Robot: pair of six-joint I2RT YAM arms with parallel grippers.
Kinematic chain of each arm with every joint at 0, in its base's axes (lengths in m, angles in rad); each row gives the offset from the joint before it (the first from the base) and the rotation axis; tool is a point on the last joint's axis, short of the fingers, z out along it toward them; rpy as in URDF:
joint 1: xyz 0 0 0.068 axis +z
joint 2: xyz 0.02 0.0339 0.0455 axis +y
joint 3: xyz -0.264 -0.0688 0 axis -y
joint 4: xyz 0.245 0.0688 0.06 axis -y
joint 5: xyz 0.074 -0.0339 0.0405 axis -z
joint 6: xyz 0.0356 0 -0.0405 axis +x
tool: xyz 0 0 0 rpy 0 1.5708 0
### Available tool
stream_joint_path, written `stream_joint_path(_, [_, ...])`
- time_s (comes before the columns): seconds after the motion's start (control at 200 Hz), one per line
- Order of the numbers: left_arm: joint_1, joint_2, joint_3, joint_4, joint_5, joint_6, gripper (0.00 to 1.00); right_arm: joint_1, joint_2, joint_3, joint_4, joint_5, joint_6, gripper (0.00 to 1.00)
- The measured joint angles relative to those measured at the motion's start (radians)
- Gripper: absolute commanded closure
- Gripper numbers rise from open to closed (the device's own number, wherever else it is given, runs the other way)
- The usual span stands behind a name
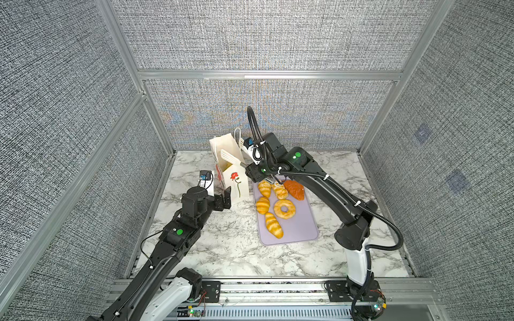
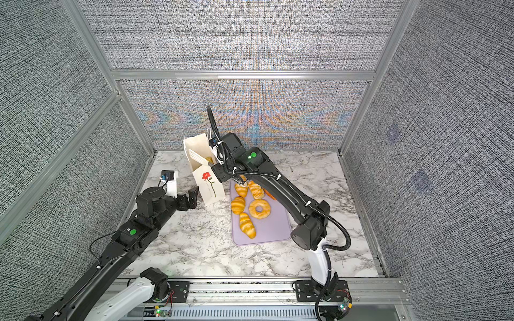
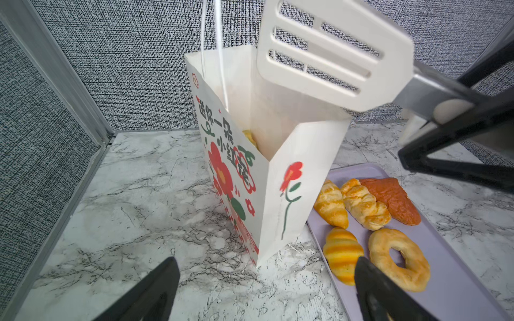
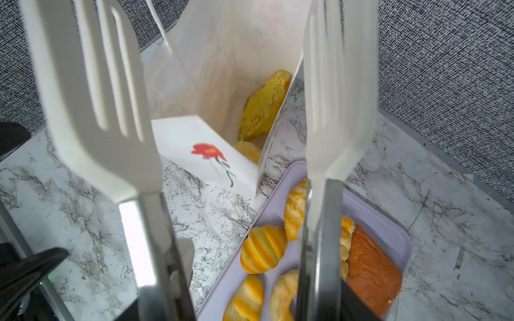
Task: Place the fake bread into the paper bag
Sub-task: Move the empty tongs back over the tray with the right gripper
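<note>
The white paper bag (image 1: 236,184) (image 2: 208,190) (image 3: 292,180) (image 4: 194,155) with its red rose stands open, left of the tray. Two pieces of fake bread (image 4: 264,105) lie inside it. More fake bread lies on the tray: several yellow croissants (image 1: 274,225) (image 2: 247,225), a ring doughnut (image 1: 284,209) (image 3: 400,258) and a darker orange-brown piece (image 1: 294,189) (image 4: 372,266). My right gripper (image 1: 254,172) (image 4: 244,311) holds white tongs open by their metal handles. Their blades are spread, empty, over the bag's mouth. My left gripper (image 1: 225,198) (image 3: 267,266) stands open beside the bag's base.
The lavender tray (image 1: 300,230) (image 2: 269,233) lies on the marble table, right of the bag. The bag's cord handles (image 1: 237,136) stick up near the right wrist. Grey cage walls close in on three sides, with the bag near the back wall.
</note>
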Motion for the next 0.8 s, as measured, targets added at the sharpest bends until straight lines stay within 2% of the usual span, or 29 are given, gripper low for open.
stream_joint_path(0.19, [-0.001, 0.0, -0.029, 0.021, 0.076, -0.011, 0.01, 0.013, -0.075, -0.076, 0.01, 0.016, 0.001, 0.35])
stream_joint_path(0.48, [-0.018, -0.072, -0.113, 0.067, 0.133, -0.073, 0.01, 0.034, -0.271, -0.364, 0.074, 0.044, 0.001, 0.35])
stream_joint_path(0.63, [-0.059, -0.097, -0.142, 0.086, 0.129, -0.097, 0.01, 0.032, -0.371, -0.504, 0.106, 0.065, 0.012, 0.35])
stream_joint_path(0.8, [-0.16, -0.101, -0.177, 0.098, 0.101, -0.119, 0.01, 0.032, -0.463, -0.66, 0.119, 0.103, 0.038, 0.36])
